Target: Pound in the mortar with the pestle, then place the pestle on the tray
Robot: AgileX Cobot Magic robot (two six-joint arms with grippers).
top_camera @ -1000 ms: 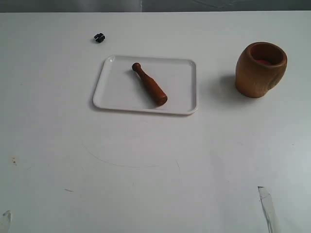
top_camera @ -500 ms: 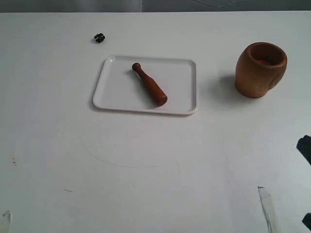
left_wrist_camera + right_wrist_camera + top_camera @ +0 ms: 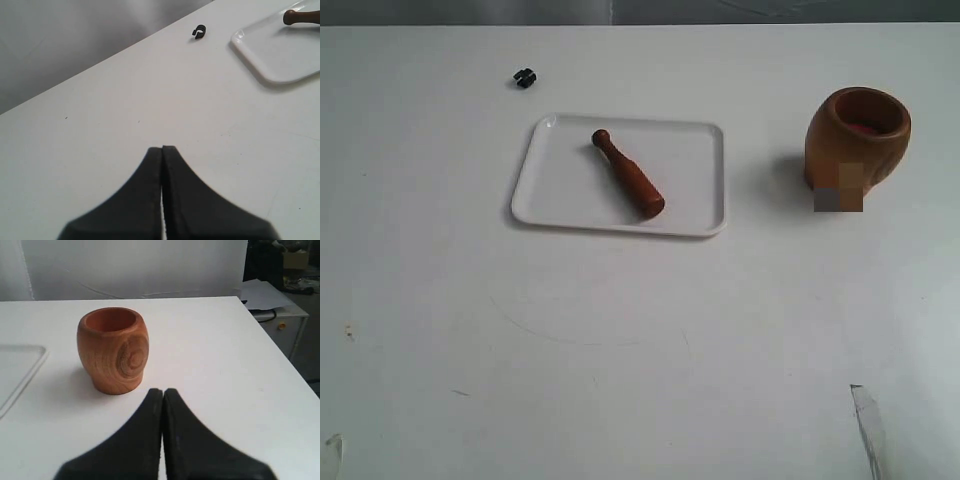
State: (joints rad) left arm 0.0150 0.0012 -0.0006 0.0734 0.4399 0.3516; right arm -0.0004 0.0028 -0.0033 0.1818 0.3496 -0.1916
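My left gripper (image 3: 162,149) and right gripper (image 3: 163,391) each have their jaws pressed together, holding nothing. The mortar (image 3: 113,350) stands upright near the right gripper. The pestle (image 3: 628,174) lies diagonally inside the tray (image 3: 560,190), well apart from the mortar, with a small black clip (image 3: 524,77) near the tray.

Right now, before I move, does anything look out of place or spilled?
One stray: a small black clip lies loose on the table, apart from the tray. The pestle lies flat in the tray, the mortar stands upright; nothing spilled.
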